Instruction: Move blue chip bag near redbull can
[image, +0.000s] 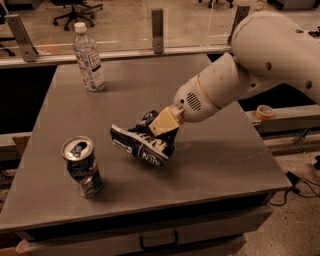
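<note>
The blue chip bag (142, 145) is a crumpled dark navy bag with white lettering, held tilted just above the grey table (220, 165), its lower right corner lowest. My gripper (161, 125) comes in from the right on the white arm and is opening at the bag's upper right part. The redbull can (82, 167) stands upright near the table's front left, its silver pull-tab top showing, a short way left of the bag.
A clear plastic bottle (89, 59) with a white cap stands at the table's back left. A roll of tape (264, 111) lies on a ledge to the right. A drawer handle (157, 241) shows below the front edge.
</note>
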